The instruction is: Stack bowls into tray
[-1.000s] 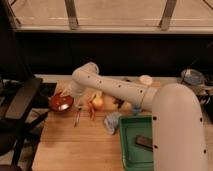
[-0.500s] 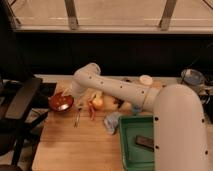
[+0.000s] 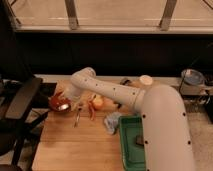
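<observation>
**A:** What sits closest to us?

**B:** The robot arm (image 3: pixel 160 125). Its thick white link fills the lower right and hides the right side of the green tray (image 3: pixel 129 154), which lies at the near right of the wooden table (image 3: pixel 75 150). A small dark object (image 3: pixel 140 141) lies inside the tray, and the rest of the floor that shows is bare.

**A:** And the bowl?

**B:** The orange-red bowl (image 3: pixel 55 102) is by the table's left edge, centre left of the frame and well apart from the tray. The gripper (image 3: pixel 65 99) is right at the bowl, on its right side. I cannot tell whether it has closed on the bowl. I cannot pick out the purple bowl.

**A:** So what is the step in hand?

**B:** Taking hold of that bowl, I judge. To do it well, grip the rim squarely and lift straight up before swinging. Keep the bowl level on the way over.

**A:** What lies along the way?

**B:** There is a thin utensil (image 3: pixel 77 118), then a yellowish round item (image 3: pixel 98 103). A blue-grey lump (image 3: pixel 112 122) sits just beside the tray's upper left corner. The carry should pass above all three and above the tray's raised rim. The bowl is best set down away from the dark object.

**A:** And the edges?

**B:** The bowl is near the table's left edge, with a black chair (image 3: pixel 20 100) just beyond it. An outward nudge could tip the bowl off the table. The open board is at lower left. Farther back, a white cup (image 3: pixel 145 80) and a greyish bowl (image 3: pixel 192 77) stand near the upper right, well clear of the route.
</observation>
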Robot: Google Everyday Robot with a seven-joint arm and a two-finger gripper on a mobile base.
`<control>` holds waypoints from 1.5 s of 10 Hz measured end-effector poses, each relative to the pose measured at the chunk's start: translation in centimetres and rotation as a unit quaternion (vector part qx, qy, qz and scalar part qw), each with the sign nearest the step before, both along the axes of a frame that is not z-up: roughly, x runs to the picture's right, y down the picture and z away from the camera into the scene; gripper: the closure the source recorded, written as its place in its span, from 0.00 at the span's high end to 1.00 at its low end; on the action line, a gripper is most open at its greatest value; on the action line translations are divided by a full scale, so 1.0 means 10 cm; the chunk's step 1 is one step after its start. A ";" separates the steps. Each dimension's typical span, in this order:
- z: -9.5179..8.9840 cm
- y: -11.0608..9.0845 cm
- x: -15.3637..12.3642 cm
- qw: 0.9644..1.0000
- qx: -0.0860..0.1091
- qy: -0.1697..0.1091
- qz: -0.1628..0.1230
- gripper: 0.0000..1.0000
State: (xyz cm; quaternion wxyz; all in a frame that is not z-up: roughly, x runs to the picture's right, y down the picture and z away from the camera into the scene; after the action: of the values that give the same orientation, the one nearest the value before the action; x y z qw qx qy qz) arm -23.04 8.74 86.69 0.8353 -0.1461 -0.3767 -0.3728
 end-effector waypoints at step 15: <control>-0.92 -0.63 1.62 0.983 0.051 0.123 0.123 0.08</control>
State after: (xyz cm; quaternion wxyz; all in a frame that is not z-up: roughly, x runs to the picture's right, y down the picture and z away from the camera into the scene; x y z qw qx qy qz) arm -6.83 2.49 77.52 0.9211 -0.1008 -0.2664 -0.2653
